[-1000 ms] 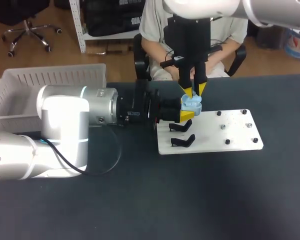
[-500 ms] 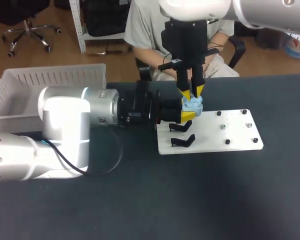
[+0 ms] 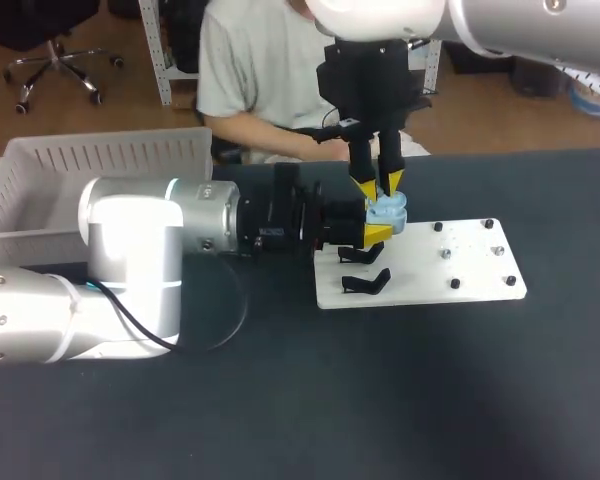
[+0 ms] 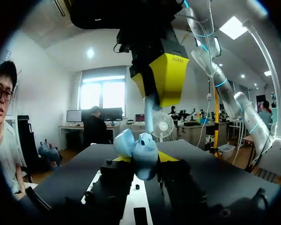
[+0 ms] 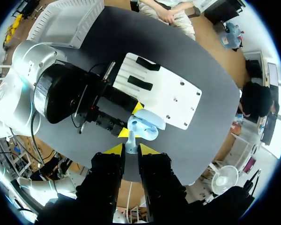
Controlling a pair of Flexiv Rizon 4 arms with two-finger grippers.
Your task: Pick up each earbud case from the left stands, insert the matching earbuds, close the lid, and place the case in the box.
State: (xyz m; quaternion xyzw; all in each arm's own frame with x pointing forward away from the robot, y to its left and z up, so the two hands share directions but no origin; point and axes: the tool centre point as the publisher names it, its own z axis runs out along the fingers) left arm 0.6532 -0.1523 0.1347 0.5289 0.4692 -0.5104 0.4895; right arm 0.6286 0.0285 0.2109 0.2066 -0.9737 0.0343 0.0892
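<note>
A light blue earbud case [image 3: 389,208] with its lid open is held just above the white stand board [image 3: 470,265]. My left gripper [image 3: 379,219] comes in level from the left and is shut on it. In the left wrist view the case [image 4: 138,149] sits between my yellow tips. My right gripper [image 3: 378,186] hangs straight down over the case, shut on a pale earbud [image 5: 130,141] whose stem [image 4: 149,110] reaches into the case [image 5: 147,127]. Two black stands [image 3: 365,281] on the board's left side are bare.
The white slatted box [image 3: 40,190] stands at the table's back left, behind my left arm. Small black pegs [image 3: 456,284] dot the right half of the board. Dark table lies open in front of the board and to its right.
My right gripper has edged slightly to the left over the case. The left gripper and the case have hardly moved.
</note>
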